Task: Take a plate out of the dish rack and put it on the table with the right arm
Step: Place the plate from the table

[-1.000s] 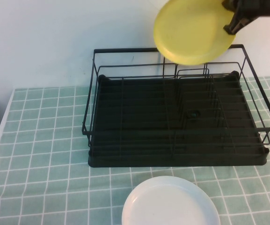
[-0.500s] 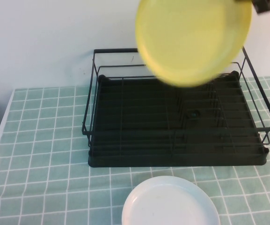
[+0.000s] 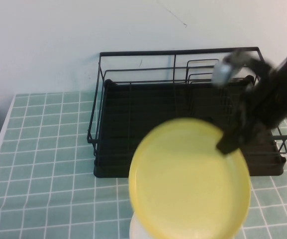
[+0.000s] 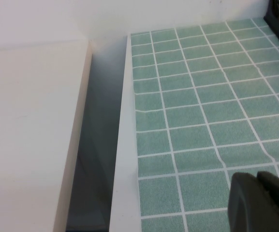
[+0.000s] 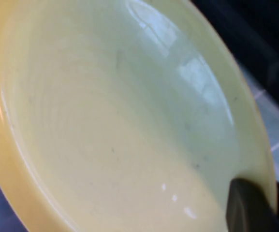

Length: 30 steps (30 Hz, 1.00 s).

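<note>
Right tool (image 3: 228,145) clamped on yellow plate (image 3: 189,178) rim, face up, above table (image 3: 44,164); left tool (image 4: 262,200) parked, grip unclear.

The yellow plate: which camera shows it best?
The high view: the whole yellow plate shows, gripped at its rim by the right gripper, in front of the dish rack. The right wrist view shows only part, close up. The left wrist view shows none, only the left gripper over the table.

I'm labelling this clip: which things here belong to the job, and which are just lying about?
Job: yellow plate, held by the right gripper; rack; table.
Lying about: white plate, mostly hidden under the yellow one; left gripper, parked at the table's edge.
</note>
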Tool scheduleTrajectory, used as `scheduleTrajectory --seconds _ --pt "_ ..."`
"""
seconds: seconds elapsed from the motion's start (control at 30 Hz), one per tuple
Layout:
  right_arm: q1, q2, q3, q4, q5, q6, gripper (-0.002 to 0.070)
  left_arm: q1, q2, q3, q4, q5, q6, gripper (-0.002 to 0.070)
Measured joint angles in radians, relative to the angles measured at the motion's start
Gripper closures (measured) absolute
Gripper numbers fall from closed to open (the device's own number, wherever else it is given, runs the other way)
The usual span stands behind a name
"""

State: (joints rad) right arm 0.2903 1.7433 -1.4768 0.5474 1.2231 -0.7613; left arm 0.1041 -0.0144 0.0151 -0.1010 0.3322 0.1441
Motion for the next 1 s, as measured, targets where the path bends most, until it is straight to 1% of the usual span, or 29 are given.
scheduleTrajectory --seconds 0.1,0.2,0.63,0.73,0.9,1.0 --pt "0.069 0.000 0.095 -0.007 -0.012 -0.026 0.0648 0.000 0.000 0.000 0.000 0.000 0.000 0.0678" --pt "0.114 0.007 0.137 -0.027 -0.061 -0.034 0.0648 0.000 0.000 0.000 0.000 0.000 0.000 0.0678" --pt "0.125 0.166 0.146 -0.083 -0.149 -0.024 0.0644 0.000 0.000 0.000 0.000 0.000 0.000 0.0678" --pt "0.125 0.179 0.146 -0.083 -0.163 -0.018 0.0604 0.000 0.000 0.000 0.000 0.000 0.000 0.0678" --pt "0.125 0.179 0.140 -0.085 -0.177 0.002 0.0464 0.000 0.000 0.000 0.000 0.000 0.000 0.0678" --pt "0.125 0.179 0.140 -0.085 -0.181 0.008 0.0430 0.000 0.000 0.000 0.000 0.000 0.000 0.0678"
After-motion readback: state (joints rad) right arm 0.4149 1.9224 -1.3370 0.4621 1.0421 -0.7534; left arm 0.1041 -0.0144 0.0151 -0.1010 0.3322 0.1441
